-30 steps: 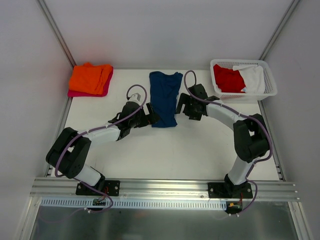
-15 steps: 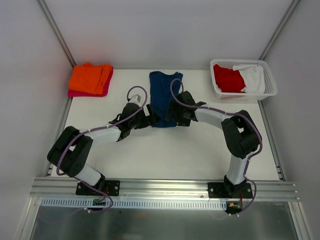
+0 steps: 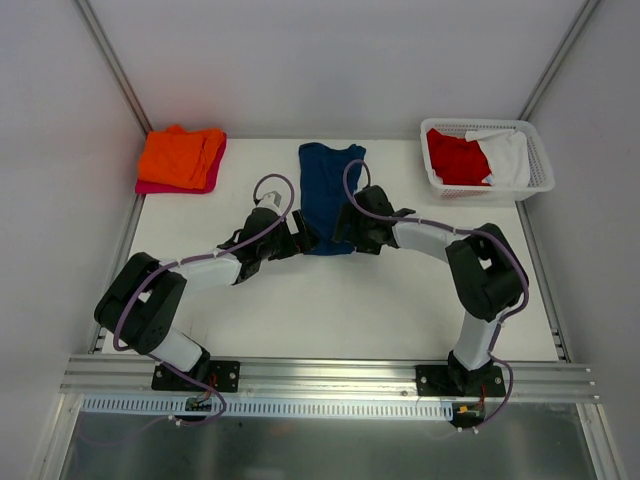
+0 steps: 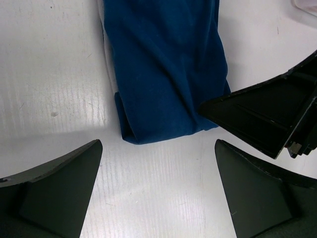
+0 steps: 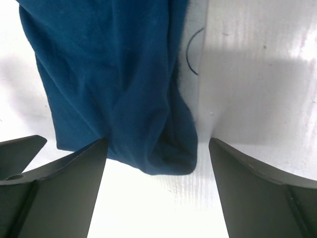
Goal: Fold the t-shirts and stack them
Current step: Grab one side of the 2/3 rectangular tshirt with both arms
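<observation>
The shirt (image 3: 330, 185) lies flat on the surface (image 3: 380, 300), running away ahead of my tools. Its near end lies between them, my left tool (image 3: 302, 237) at its left corner and my right tool (image 3: 351, 228) at its right. Well left of my left tool sits a stack (image 3: 180, 157) of two. Well right of my right tool, a basket (image 3: 541, 170) holds two more shirts (image 3: 458, 158).

A white table (image 3: 340, 300) stands between pale grey walls (image 3: 330, 60); an aluminium rail (image 3: 330, 375) edges it.
</observation>
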Controlling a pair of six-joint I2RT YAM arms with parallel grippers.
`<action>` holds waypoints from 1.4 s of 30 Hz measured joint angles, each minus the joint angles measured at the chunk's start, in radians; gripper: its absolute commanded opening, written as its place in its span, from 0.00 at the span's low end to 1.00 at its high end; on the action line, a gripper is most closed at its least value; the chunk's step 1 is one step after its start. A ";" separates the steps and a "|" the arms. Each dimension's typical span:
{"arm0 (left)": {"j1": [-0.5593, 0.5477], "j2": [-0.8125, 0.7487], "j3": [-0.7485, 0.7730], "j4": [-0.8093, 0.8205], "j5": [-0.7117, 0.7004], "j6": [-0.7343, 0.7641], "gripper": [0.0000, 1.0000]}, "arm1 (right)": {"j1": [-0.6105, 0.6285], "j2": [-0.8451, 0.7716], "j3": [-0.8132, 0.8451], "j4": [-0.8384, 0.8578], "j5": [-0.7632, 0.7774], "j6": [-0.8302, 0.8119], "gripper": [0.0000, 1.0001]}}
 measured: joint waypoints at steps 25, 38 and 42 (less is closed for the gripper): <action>0.000 0.092 -0.058 0.227 0.030 -0.193 0.70 | -0.014 -0.026 -0.070 0.060 0.009 0.026 0.62; 0.020 0.168 -0.163 0.400 -0.010 -0.421 0.62 | -0.021 -0.014 -0.067 0.087 -0.002 0.026 0.62; 0.020 0.157 -0.143 0.350 -0.045 -0.424 0.62 | -0.023 -0.011 -0.065 0.091 -0.002 0.026 0.62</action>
